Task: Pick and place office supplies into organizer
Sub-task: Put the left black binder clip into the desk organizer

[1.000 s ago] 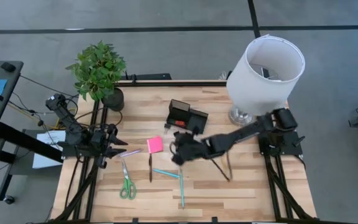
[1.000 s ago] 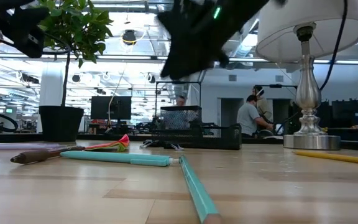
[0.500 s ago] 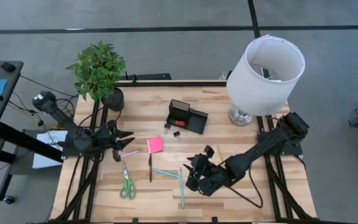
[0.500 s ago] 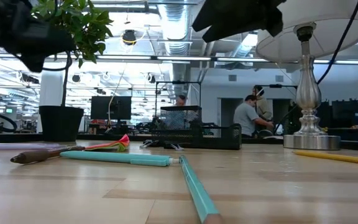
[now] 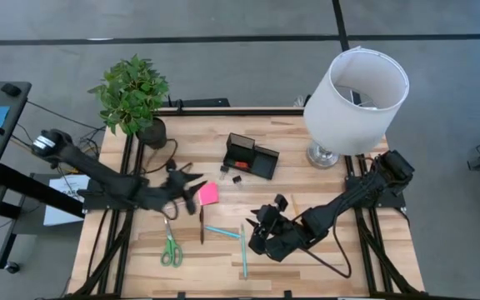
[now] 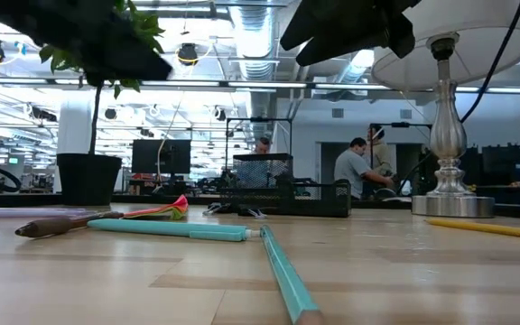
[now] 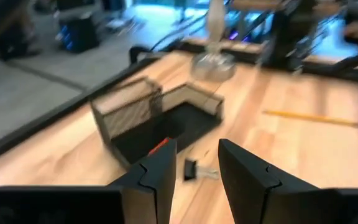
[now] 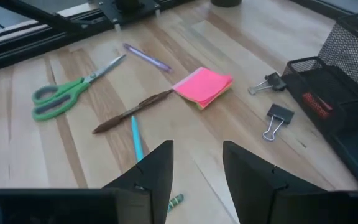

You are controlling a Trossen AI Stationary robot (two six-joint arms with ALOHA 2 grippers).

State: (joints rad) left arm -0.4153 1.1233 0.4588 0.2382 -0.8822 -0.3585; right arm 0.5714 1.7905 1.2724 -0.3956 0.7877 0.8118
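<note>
— While the right gripper (image 5: pixel 262 232) hovers with fingers parted and empty, what lies closest to it?

— A teal pen (image 5: pixel 243 252) just beside it, then a dark pen (image 8: pixel 131 111), the pink sticky-note pad (image 8: pixel 203 86) and green-handled scissors (image 8: pixel 67 93) beyond. Two black clips (image 8: pixel 275 118) sit farther on, before the organizer (image 8: pixel 337 74).

— And the left gripper (image 5: pixel 192 185)?

— It hangs with fingers apart, holding nothing, just beside the pad. A clip lies ahead of it, the organizer's low tray past that, and a yellow pencil (image 7: pixel 309 116) far off.
</note>
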